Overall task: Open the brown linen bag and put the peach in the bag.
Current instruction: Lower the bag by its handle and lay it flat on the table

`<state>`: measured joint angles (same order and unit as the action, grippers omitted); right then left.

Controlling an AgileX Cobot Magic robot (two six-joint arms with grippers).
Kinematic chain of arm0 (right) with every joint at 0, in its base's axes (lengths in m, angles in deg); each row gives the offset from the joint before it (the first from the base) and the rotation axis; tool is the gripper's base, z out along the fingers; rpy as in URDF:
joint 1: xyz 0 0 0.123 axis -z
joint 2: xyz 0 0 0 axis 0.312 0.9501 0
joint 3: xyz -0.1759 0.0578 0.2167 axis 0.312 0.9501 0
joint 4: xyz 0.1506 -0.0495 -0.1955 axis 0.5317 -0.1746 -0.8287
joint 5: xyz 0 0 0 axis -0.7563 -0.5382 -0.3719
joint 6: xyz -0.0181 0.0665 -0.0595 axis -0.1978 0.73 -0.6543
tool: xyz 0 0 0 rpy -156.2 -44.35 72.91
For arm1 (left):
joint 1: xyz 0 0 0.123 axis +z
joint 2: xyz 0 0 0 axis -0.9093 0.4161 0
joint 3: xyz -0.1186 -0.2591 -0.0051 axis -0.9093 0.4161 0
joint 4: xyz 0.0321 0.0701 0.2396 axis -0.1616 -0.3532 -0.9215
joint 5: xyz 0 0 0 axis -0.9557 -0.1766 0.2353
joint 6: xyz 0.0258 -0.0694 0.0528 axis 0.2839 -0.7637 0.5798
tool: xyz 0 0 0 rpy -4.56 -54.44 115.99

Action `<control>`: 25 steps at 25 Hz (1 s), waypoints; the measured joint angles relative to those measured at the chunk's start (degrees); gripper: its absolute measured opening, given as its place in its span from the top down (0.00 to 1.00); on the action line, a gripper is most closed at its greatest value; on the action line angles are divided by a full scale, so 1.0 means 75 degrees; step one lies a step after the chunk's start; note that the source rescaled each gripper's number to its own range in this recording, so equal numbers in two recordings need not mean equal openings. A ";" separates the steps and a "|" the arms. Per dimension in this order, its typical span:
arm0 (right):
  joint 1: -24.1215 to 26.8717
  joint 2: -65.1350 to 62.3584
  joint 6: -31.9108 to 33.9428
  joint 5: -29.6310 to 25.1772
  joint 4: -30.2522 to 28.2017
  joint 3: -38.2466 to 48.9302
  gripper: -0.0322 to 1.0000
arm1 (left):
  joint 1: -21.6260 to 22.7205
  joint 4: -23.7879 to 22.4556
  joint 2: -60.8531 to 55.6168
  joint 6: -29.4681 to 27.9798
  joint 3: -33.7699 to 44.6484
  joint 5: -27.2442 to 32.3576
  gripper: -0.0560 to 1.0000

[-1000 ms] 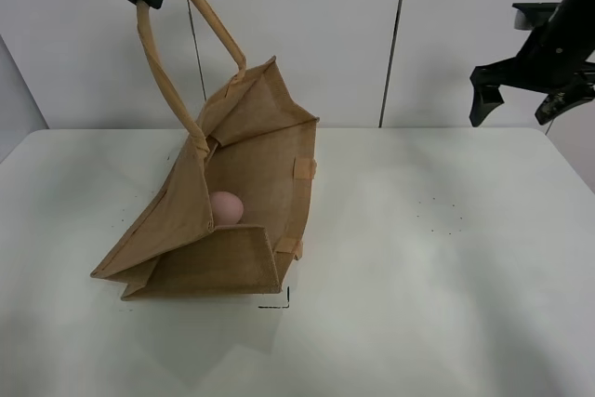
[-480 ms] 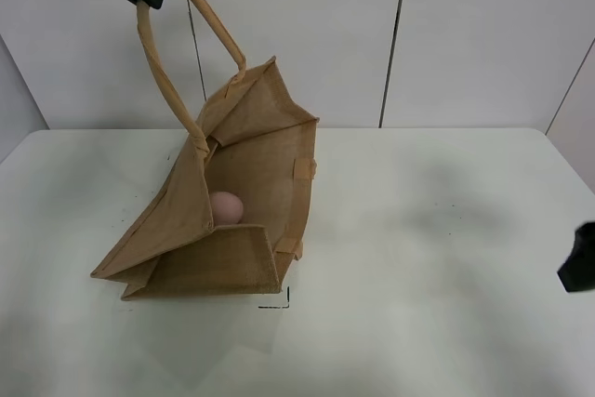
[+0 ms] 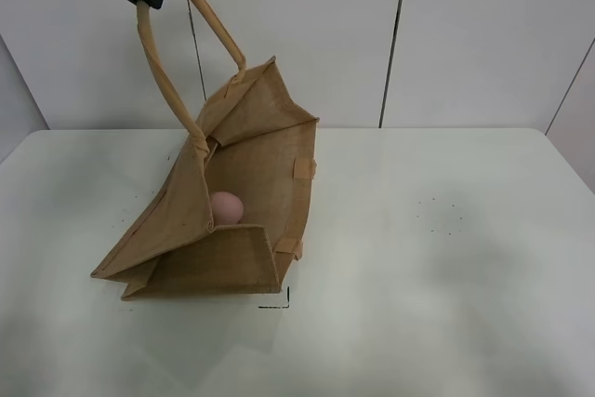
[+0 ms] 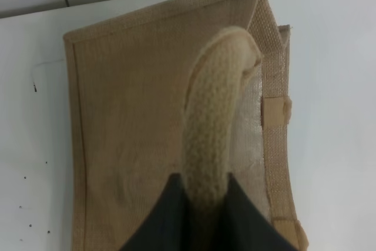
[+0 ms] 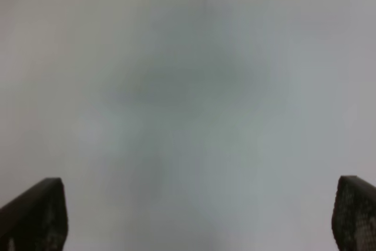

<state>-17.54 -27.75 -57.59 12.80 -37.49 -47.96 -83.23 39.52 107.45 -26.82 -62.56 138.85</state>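
Your left jaws are pinched tight on one beige handle (image 3: 186, 39) of the bag (image 3: 251, 165), up high and well above the surface (image 3: 446, 276). The bag hangs below those jaws with its mouth pulled open and its base resting on the surface. The peach (image 3: 226, 207) lies inside the bag, near the bottom, far below the left jaws and apart from them. Your right jaws are spread wide over a blurred pale surface in the wrist view.
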 joint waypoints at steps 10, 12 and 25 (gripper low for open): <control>0.0000 -0.1882 0.0033 0.0000 -0.0052 0.0014 0.00 | 0.0000 0.0000 0.0000 0.0000 0.0000 0.0000 0.95; 0.0000 -0.1892 0.0053 0.0000 -0.0068 0.0014 0.00 | 0.0000 0.0000 0.0000 0.0000 0.0000 0.0000 0.95; 0.0000 -0.1908 0.0053 0.0000 -0.0078 0.0014 0.00 | 0.0000 0.0423 0.1518 0.0000 0.0000 -0.0100 0.95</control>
<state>-17.54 -42.05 -57.19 12.80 -38.07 -47.85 -83.23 42.69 118.84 -26.82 -62.56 138.10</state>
